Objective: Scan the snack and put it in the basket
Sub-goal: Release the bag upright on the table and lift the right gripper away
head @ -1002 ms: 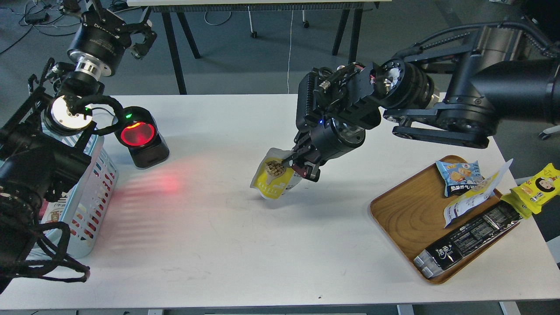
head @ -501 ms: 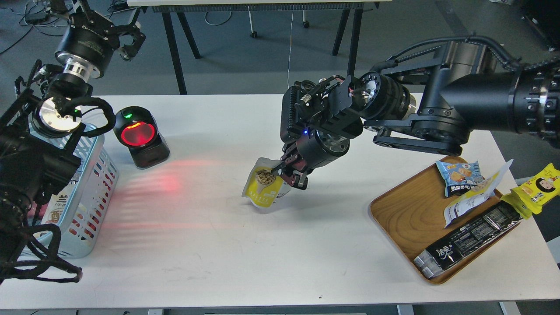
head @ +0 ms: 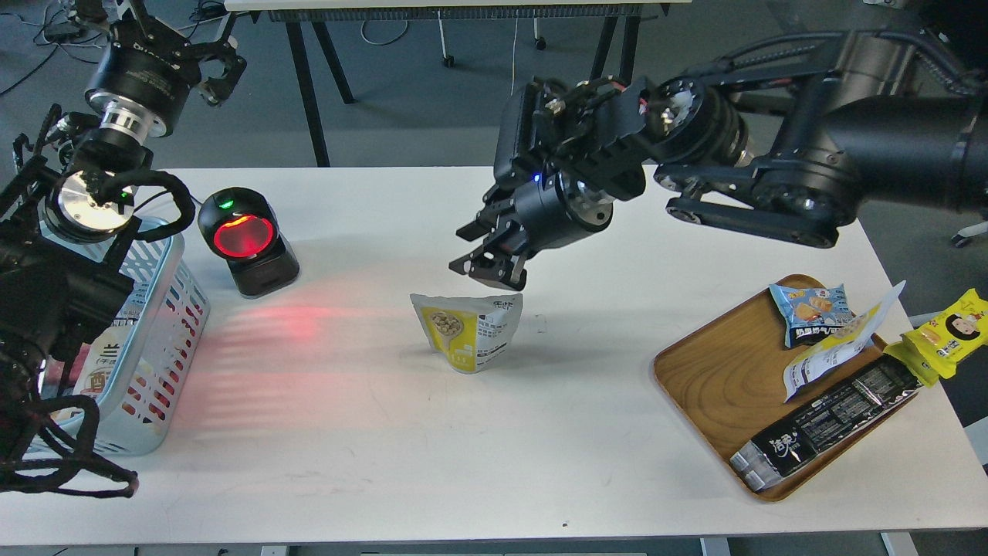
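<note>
1. Half a second ago our right gripper (head: 494,266) pinched the top of the flat stand-up snack pouch with the yellow lower part and picture of beige nuts (head: 468,330); now its fingers are spread and it hangs just above the pouch, clear of it.
2. The pouch stands upright by itself on the white table (head: 432,432), near the middle, its printed face turned towards us and not towards the black dome scanner with the glowing red window (head: 245,241), which sits well apart to its left.
3. We judge this a set-down for a hand-over or regrasp: the scan does not look done, and the pouch is far from the light-blue slotted plastic basket (head: 166,340) at the left edge.
4. Our left gripper (head: 218,71) is raised behind the table's far left corner; it is seen side-on, with its fingers spread.
5. Our left arm covers much of the basket; only part of a printed pack inside shows.
</note>
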Action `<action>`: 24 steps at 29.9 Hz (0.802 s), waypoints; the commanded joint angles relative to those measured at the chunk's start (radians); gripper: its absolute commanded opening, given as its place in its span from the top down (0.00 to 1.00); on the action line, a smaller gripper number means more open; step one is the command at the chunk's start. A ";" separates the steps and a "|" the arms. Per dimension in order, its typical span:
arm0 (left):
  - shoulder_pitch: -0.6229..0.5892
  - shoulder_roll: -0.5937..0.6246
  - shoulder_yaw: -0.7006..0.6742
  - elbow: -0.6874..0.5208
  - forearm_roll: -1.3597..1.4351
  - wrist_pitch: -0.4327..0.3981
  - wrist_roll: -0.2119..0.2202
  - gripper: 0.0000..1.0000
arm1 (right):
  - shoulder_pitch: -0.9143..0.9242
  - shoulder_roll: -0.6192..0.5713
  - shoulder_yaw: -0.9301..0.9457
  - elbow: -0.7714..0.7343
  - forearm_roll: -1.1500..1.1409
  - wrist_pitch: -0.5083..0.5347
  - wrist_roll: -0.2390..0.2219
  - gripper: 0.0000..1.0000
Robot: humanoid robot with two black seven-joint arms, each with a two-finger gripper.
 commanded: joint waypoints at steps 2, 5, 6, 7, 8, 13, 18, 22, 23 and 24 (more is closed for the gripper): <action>-0.004 0.007 0.008 -0.015 0.002 0.000 0.007 0.01 | -0.039 -0.094 0.123 -0.001 0.057 0.006 0.000 0.16; -0.032 0.076 0.127 -0.079 0.026 0.000 0.032 0.01 | -0.082 -0.148 0.175 0.001 0.113 0.006 0.000 0.04; -0.061 0.114 0.187 -0.112 0.047 0.000 0.033 0.01 | -0.099 -0.171 0.192 0.004 0.126 0.006 0.000 0.04; -0.087 0.143 0.237 -0.136 0.070 0.000 0.032 0.02 | -0.115 -0.191 0.209 0.004 0.139 0.006 0.000 0.03; -0.118 0.175 0.291 -0.154 0.098 0.000 0.032 0.02 | -0.134 -0.212 0.226 0.002 0.157 0.004 0.000 0.03; -0.236 0.251 0.408 -0.193 0.247 0.000 0.032 0.02 | -0.237 -0.318 0.324 -0.007 0.359 0.004 0.000 0.03; -0.310 0.295 0.408 -0.284 0.472 0.000 0.030 0.02 | -0.320 -0.401 0.337 -0.038 0.643 0.000 0.000 0.03; -0.337 0.332 0.407 -0.444 0.694 0.000 0.027 0.02 | -0.381 -0.414 0.341 -0.140 0.870 0.006 0.000 0.01; -0.345 0.334 0.406 -0.490 0.753 0.000 0.026 0.02 | -0.393 -0.414 0.343 -0.168 0.930 0.009 0.000 0.01; -0.351 0.334 0.408 -0.536 0.817 0.000 0.023 0.02 | -0.402 -0.412 0.344 -0.196 0.989 0.017 0.000 0.01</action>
